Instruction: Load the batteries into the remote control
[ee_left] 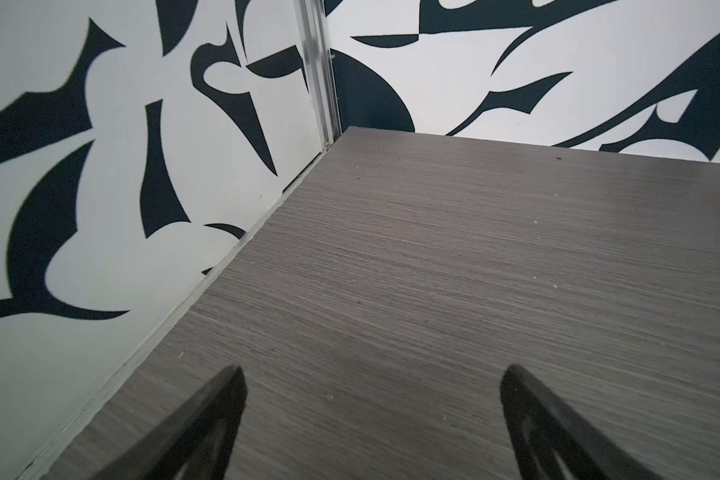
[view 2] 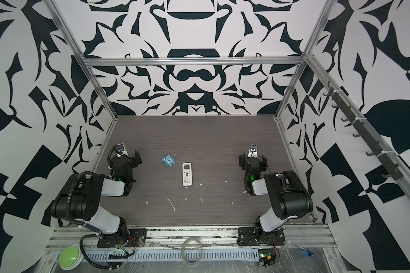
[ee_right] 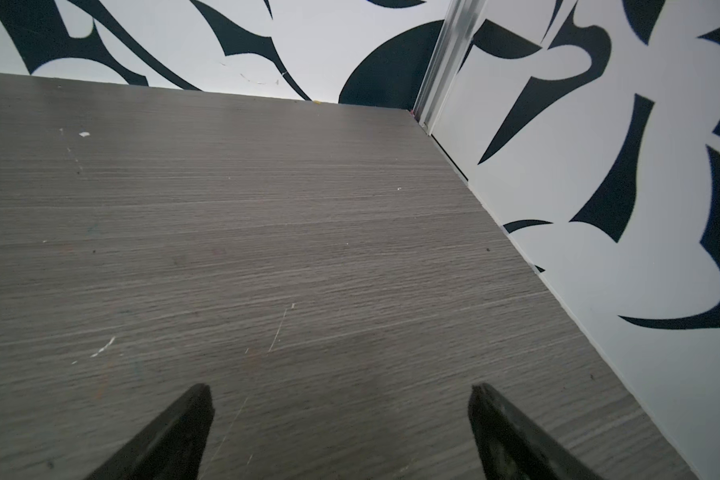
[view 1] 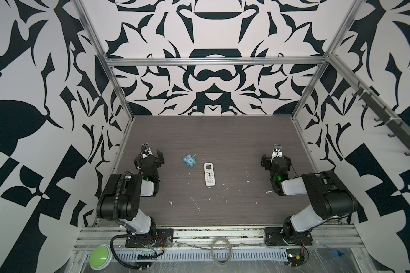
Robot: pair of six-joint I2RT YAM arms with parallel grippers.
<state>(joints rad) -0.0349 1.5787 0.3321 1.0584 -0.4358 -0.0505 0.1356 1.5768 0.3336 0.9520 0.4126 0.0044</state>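
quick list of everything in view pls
remote control: one, white, buttons up, mid table
owl figure: one, blue, marked 1, left of the remote's far end
batteries: none visible
table: one, grey wood grain
push button: one, green, front rail, left
tube loop: one, clear, front rail, middle
hook rail: one, dark, right wall
left end effector: one, black, open, empty, left side
right end effector: one, black, open, empty, right side

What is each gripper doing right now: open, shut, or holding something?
Left gripper: open, holding nothing.
Right gripper: open, holding nothing.
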